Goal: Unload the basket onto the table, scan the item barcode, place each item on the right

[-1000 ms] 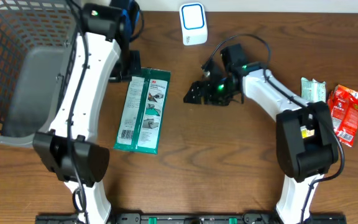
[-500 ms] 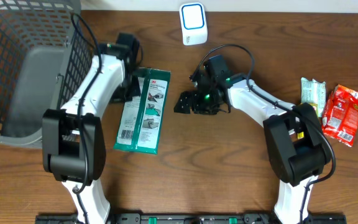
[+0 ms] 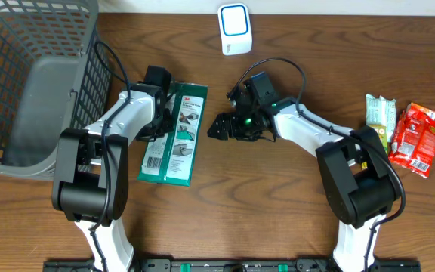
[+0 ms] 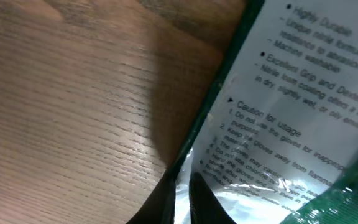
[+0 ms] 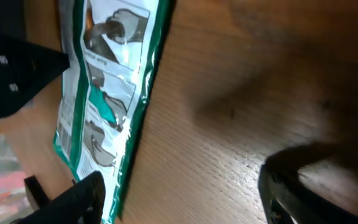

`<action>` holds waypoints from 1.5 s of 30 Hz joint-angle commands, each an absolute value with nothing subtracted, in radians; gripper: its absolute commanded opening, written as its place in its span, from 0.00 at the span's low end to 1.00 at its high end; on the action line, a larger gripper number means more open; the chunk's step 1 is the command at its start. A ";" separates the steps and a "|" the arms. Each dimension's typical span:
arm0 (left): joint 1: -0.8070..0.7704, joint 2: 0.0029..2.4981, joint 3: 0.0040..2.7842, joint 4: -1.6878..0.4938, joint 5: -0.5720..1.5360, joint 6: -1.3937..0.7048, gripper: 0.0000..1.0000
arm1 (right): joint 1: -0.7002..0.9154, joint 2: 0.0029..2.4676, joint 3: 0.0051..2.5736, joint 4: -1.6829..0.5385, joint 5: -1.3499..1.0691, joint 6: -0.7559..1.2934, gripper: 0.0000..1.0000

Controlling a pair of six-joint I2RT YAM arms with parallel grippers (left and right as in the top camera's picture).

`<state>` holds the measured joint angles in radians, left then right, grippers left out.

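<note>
Left fingers pressed almost together, tips at the left edge of the green packet. Packet flat on the table, right of the basket. Right fingers spread wide, holding nothing, near the packet's right edge.

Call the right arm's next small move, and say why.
Probably ease the right pincer over the right edge of the green packet, then close. Its jaws stand open just short of that edge. The packet lies flat on the table, and the left pincer sits shut at the opposite edge.
</note>
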<state>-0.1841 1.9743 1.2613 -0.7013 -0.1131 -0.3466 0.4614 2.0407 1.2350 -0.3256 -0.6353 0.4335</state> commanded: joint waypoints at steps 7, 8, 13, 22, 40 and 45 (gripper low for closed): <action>-0.178 2.020 1.199 -0.694 -0.120 -0.444 0.16 | 0.490 2.043 1.063 -0.065 -0.689 0.614 0.66; -0.178 2.020 1.197 -0.699 -0.109 -0.451 0.15 | 0.496 2.043 1.052 -0.041 -0.688 0.630 0.66; -0.183 2.020 1.196 -0.718 0.052 -0.450 0.15 | 0.529 2.043 1.036 -0.010 -0.669 0.642 0.66; -0.270 2.020 1.193 -0.719 0.178 -0.451 0.17 | 0.542 2.043 1.036 -0.040 -0.656 0.642 0.66; -0.374 2.020 1.193 -0.670 0.172 -0.451 0.26 | 0.542 2.043 1.036 -0.033 -0.738 0.559 0.28; -0.390 2.020 1.193 -0.669 0.172 -0.450 0.26 | 0.541 2.042 1.036 -0.033 -0.735 0.494 0.04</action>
